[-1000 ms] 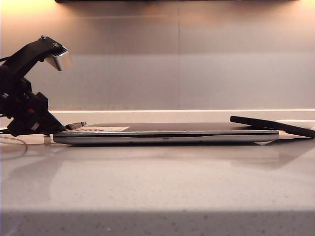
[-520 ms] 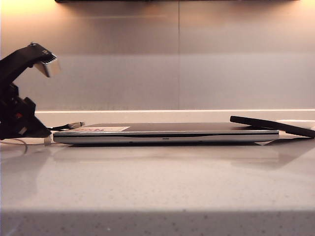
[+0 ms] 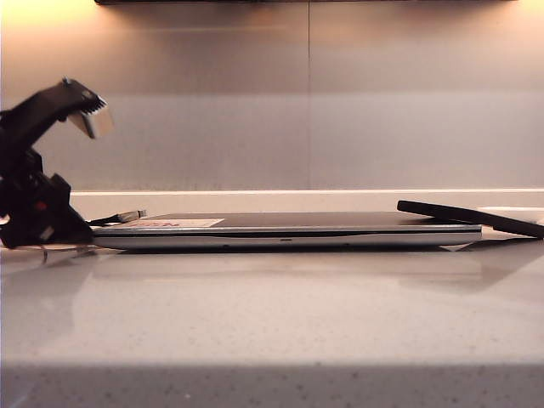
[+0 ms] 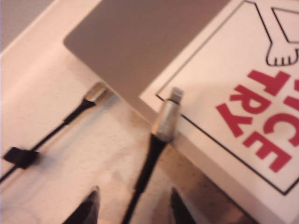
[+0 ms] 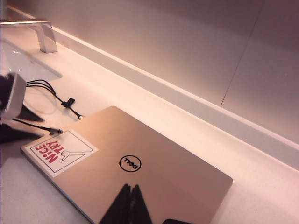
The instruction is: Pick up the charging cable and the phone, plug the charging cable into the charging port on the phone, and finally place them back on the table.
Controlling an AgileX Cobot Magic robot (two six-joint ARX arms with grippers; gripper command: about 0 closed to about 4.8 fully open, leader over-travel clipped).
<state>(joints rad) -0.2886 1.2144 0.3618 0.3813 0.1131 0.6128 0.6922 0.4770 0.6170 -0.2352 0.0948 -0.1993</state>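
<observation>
Table point(image 3: 272, 323) speckled pale, left gripper point(image 4: 133, 205) open, right gripper point(image 5: 128, 205) closed

Front half of table point(image 3: 280, 314) open for passage; closed laptop point(image 3: 289, 229) blocks the middle, phone point(image 3: 467, 217) propped on its right end, left gripper point(image 3: 51, 183) crowding its left end.

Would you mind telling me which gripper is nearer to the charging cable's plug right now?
Left. The open left gripper straddles the charging cable just behind its plug, at the laptop's stickered corner. The shut right gripper hovers over the laptop's opposite end.
</observation>
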